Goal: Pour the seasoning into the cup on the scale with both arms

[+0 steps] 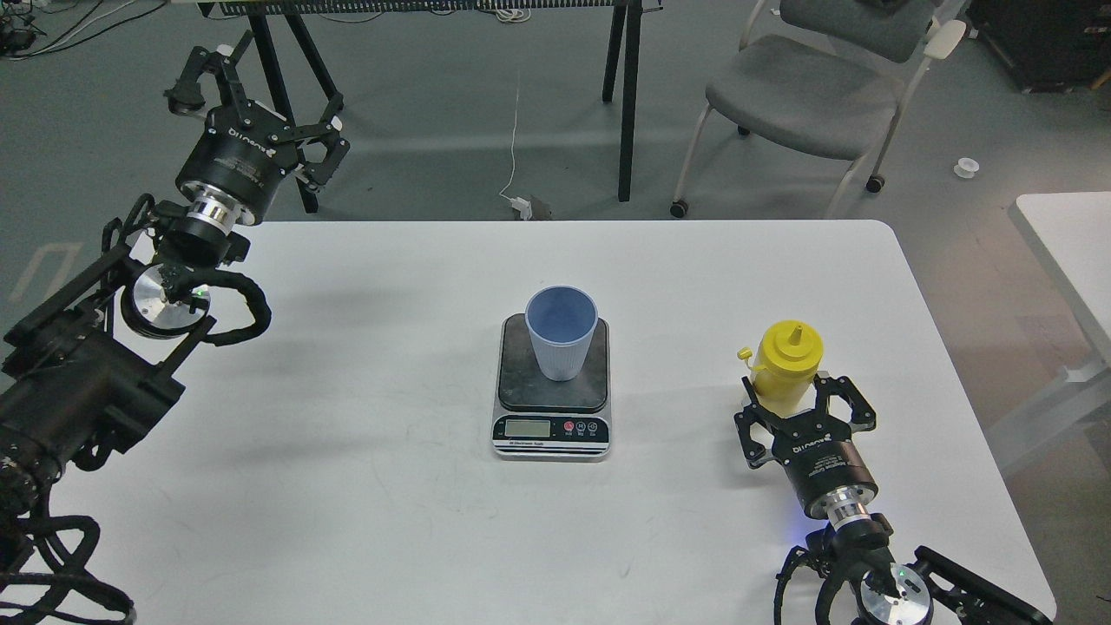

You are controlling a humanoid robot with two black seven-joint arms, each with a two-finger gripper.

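Observation:
The yellow seasoning bottle (pixel 786 360) is upright at the right front of the white table (pixel 347 486), nozzle up, its small tethered cap hanging at its left. My right gripper (pixel 792 397) is shut on its lower body, which it hides. The light blue cup (pixel 561 343) stands upright and looks empty on the dark platform of the scale (pixel 550 428) at the table's middle, well left of the bottle. My left gripper (pixel 259 106) is open and empty, raised over the table's far left corner, far from the cup.
A grey chair (pixel 807 87) stands on the floor behind the table's far right. Black stand legs (pixel 627 95) and a white cable are on the floor behind the table. Another white table's corner (pixel 1068 234) shows at the right edge.

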